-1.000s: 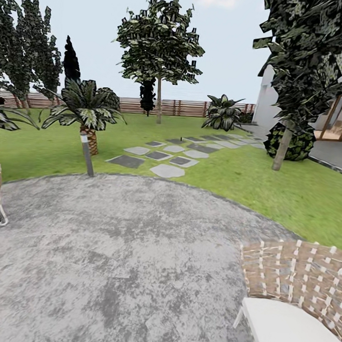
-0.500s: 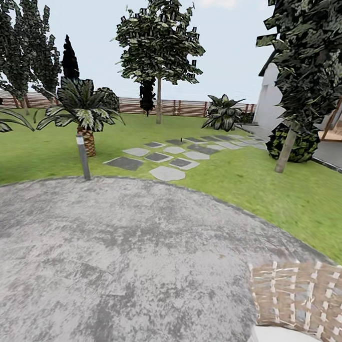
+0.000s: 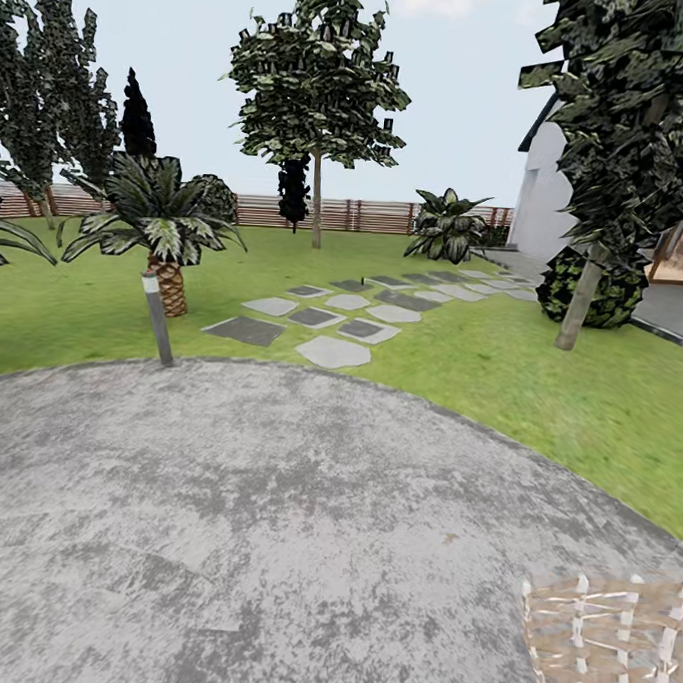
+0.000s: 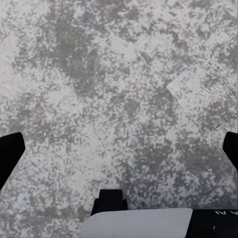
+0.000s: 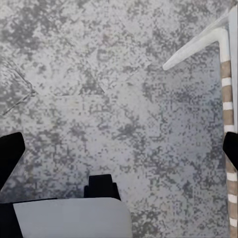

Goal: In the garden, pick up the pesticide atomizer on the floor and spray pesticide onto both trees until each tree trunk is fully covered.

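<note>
Ahead, two trees are standing on the lawn (image 3: 599,395): one tree (image 3: 317,75) near the fence (image 3: 368,216), its trunk (image 3: 317,205) bare; the other trunk (image 3: 580,299) leaning beside a shrub (image 3: 607,290). Left fingers (image 4: 11,153) and right fingers (image 5: 10,156) are hanging spread wide, empty, over grey paving (image 3: 272,518); atomizer location unclear.

Round grey speckled concrete patio (image 3: 272,518) beside green lawn (image 3: 540,382).
A woven brown-and-white wicker chair (image 5: 227,114) stands on it, near the right gripper (image 5: 119,148).
</note>
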